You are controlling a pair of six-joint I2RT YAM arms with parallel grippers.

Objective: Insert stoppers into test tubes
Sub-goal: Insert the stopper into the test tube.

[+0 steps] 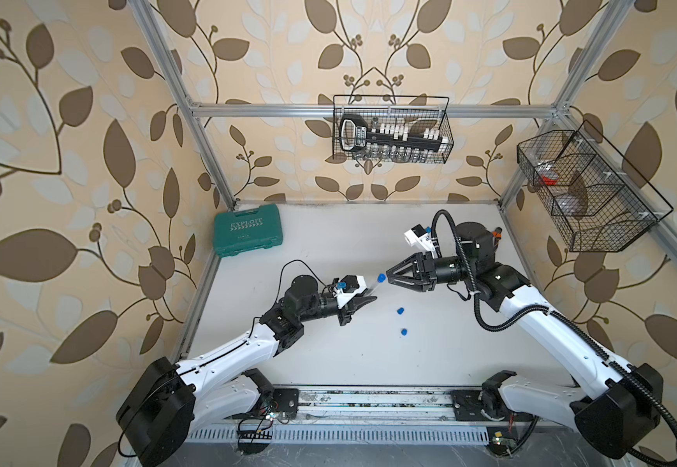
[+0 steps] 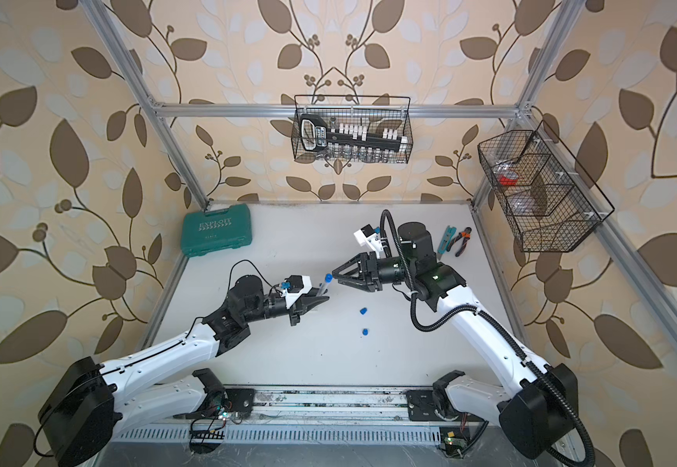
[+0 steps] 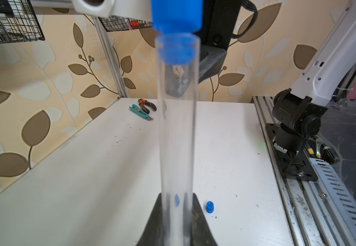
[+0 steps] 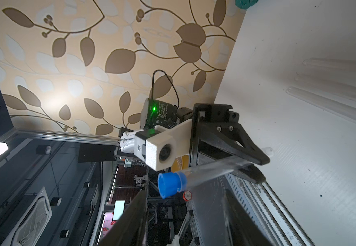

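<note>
- While the left gripper (image 3: 178, 199) clamps the test tube (image 3: 177, 127) near its closed end, it looks light, slick, brittle.
- Right gripper (image 4: 184, 192) stands open around the seated stopper (image 3: 176, 32).

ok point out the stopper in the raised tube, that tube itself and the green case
stopper (image 4: 170, 184): right wrist view, on its wide blue head
test tube (image 3: 177, 138): left wrist view, midway along its clear wall
green case (image 1: 247, 229): in a top view, middle of its lid

Two overhead views downward; two close wrist views.
</note>
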